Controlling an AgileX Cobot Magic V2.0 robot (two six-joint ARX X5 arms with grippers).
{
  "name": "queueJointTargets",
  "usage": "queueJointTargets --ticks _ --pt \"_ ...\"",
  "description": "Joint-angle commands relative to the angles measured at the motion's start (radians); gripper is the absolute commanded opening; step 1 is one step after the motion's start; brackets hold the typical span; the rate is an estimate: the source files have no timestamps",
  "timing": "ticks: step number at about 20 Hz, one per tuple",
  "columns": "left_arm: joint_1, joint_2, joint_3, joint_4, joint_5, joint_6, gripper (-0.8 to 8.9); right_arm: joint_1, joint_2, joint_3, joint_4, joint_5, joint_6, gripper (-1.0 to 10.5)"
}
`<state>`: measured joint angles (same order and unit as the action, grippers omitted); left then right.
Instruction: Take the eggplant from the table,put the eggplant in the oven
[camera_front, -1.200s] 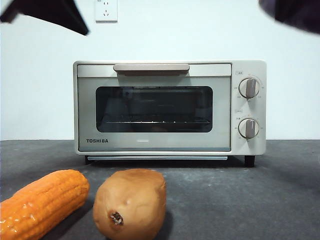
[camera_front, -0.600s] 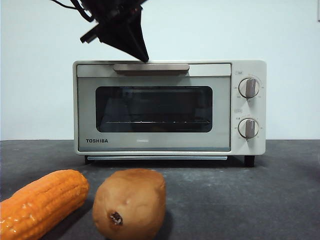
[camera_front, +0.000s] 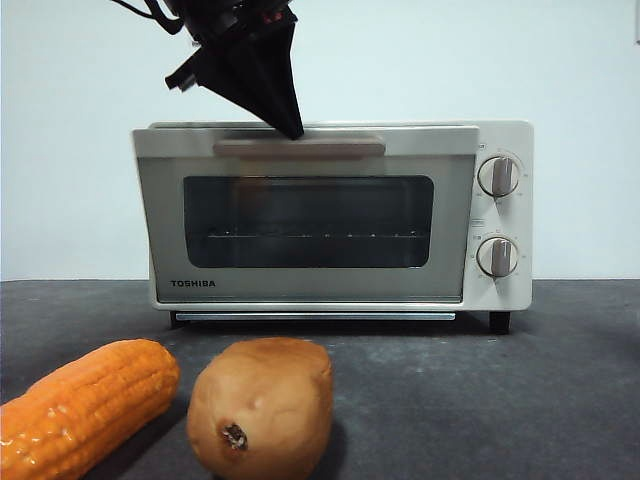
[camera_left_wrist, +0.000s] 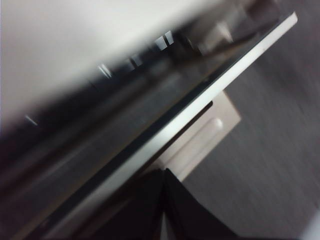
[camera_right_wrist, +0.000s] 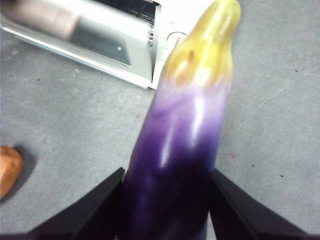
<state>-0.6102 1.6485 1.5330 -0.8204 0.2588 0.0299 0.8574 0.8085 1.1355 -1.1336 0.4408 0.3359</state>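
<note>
left gripper (camera_front: 292, 128) jaws together, hooked on oven (camera_front: 330, 215) door handle (camera_front: 298, 147) to pull it open | right gripper (camera_right_wrist: 165, 200) clamped on eggplant (camera_right_wrist: 185, 130), held clear above table (camera_right_wrist: 65, 115) until door's down

The left gripper (camera_front: 290, 128) was matte black, wedge-shaped and tapering to a point, with thin black cables looping above it. The right gripper (camera_right_wrist: 167, 200) showed flat, angular black jaws.

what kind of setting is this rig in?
Probably a lab mock-up of a kitchen, not a real one: a toaster oven stands alone on a bare grey table against a plain white wall, with corn and a potato laid out like props.
</note>
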Motion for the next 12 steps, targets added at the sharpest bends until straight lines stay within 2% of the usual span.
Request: queueJointTargets --ticks 1,4,9,12 --pt "-0.034 0.031 0.000 -0.076 0.011 0.015 0.04 0.011 0.006 0.007 0.013 0.005 -0.012 1.2" --pt "-0.071 0.024 0.000 -0.140 0.011 0.016 0.04 0.011 0.006 0.007 0.037 -0.039 -0.051 1.2" --pt "-0.108 -0.067 -0.001 -0.177 0.004 0.010 0.04 0.011 0.007 0.007 0.107 -0.245 -0.199 1.2" --pt "-0.109 -0.146 -0.021 -0.144 -0.077 -0.010 0.04 0.011 0.010 0.007 0.156 -0.326 -0.256 1.2"
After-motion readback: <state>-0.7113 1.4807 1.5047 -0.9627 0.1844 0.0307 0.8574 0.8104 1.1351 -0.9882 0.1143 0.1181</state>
